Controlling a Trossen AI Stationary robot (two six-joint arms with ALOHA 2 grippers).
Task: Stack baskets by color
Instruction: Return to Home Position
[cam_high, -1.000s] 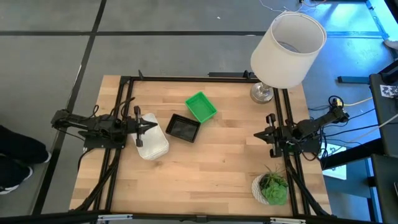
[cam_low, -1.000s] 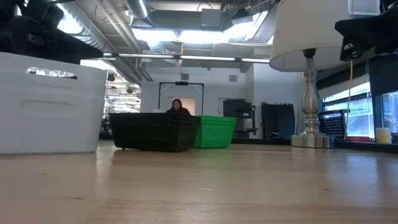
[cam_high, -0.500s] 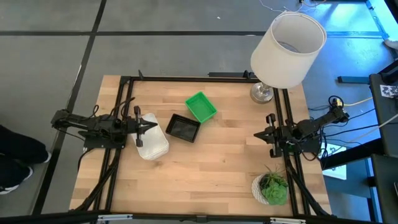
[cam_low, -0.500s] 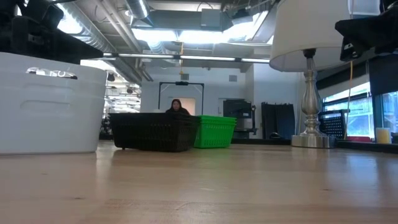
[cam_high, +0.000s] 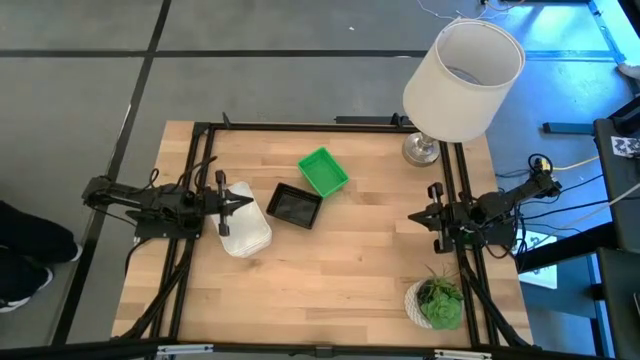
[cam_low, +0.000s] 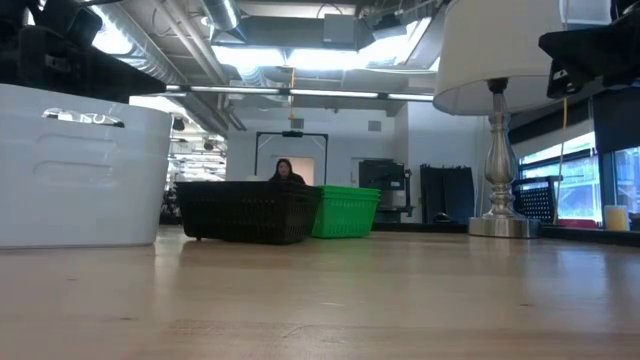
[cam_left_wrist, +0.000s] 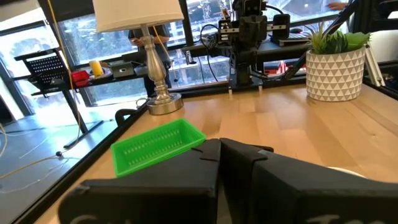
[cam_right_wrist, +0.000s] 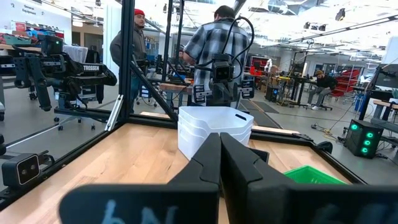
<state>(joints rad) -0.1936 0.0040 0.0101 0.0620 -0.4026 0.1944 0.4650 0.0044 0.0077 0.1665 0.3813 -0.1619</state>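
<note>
Three colours of basket sit left of centre on the pale wooden worktop. Leftmost is a nested stack of round-cornered white baskets, lying under the left pincer, whose fingers are pressed together on nothing, then just beside it the mesh-sided black basket, then the bright green basket, set askew. Farther right come a lamp with a big white shade, the right pincer at the right edge, likewise closed and empty, and a potted plant. Grey floor surrounds the black-framed worktop, and in the right wrist view people stand beyond it among workshop gear.
</note>
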